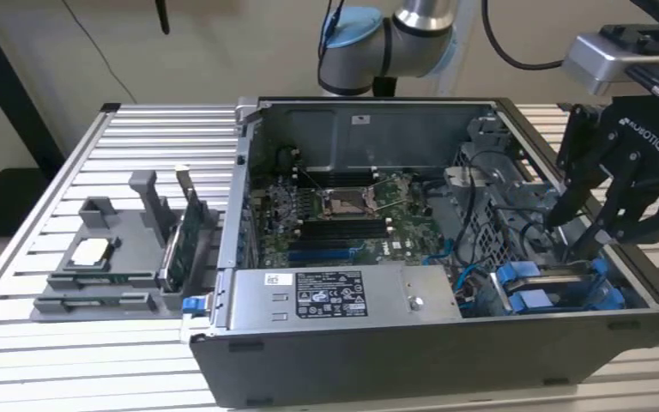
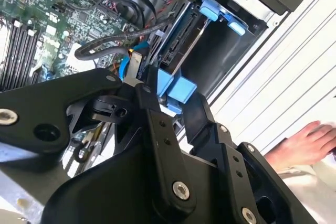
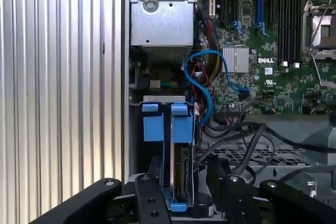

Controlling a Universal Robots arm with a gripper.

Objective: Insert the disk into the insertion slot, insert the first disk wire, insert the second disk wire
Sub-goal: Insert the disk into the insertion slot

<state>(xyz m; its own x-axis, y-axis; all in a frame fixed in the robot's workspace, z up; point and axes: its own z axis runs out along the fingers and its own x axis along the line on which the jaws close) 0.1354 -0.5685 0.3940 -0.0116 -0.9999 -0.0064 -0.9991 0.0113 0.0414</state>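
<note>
Disk (image 3: pixel 184 171) stands in insertion slot (image 3: pixel 163 99), open end effector (image 3: pixel 186 198) straddling it.

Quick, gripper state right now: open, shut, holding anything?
Gripper: set around the disk in the case; whether it is clamped on it or loose cannot be told.

Between the fingers (image 3: pixel 150 203) in the first wrist view, the near end of the disk (image 3: pixel 182 174) is in view; the finger bases leave the picture. Past the fingers in the second wrist view, a blurred hand (image 2: pixel 310 142) is cut by the edge
</note>
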